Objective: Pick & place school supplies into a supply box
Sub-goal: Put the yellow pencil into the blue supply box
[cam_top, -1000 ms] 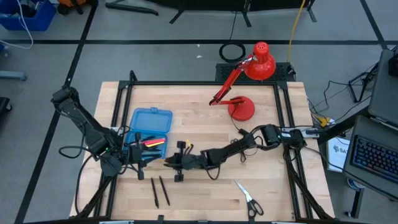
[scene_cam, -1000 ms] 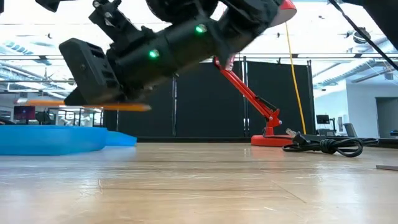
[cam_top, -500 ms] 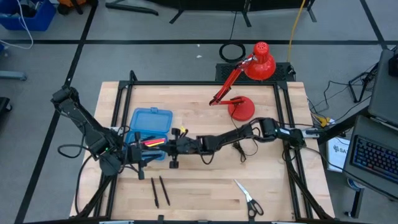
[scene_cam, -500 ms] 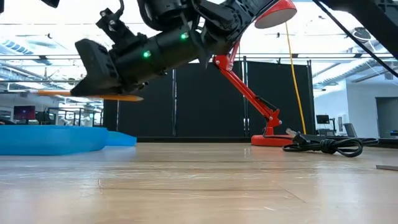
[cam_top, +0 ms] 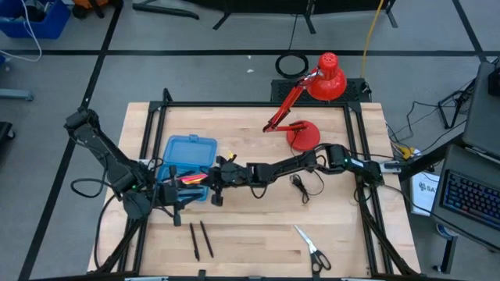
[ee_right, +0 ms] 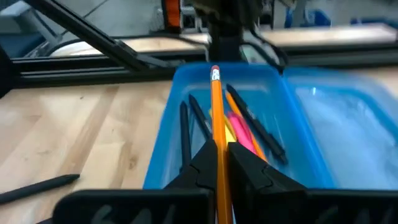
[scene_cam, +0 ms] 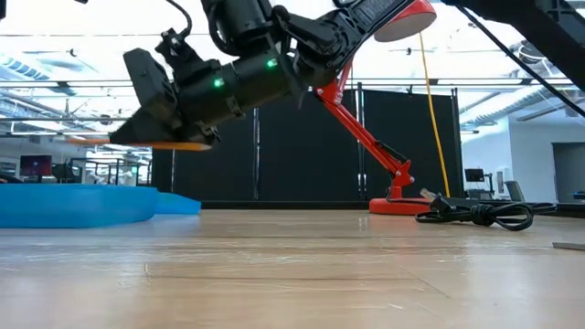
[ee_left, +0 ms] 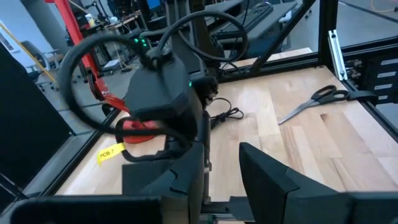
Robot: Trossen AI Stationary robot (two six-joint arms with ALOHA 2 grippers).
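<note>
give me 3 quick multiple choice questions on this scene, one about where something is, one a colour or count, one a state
1. Where are the scissors?
A. in the box
B. on the table near the front edge
C. under the lamp

2. What colour is the pencil in the right hand?
A. orange
B. green
C. white

3. The supply box lid is:
A. shut
B. open
C. missing

Answers: 1 B, the high view shows them alone on the wood. 2 A, the right wrist view shows its orange shaft. 3 B, pens lie visible inside.

Yellow tag (ee_left: 112,153) on the right arm's wrist, reading "PCB".
</note>
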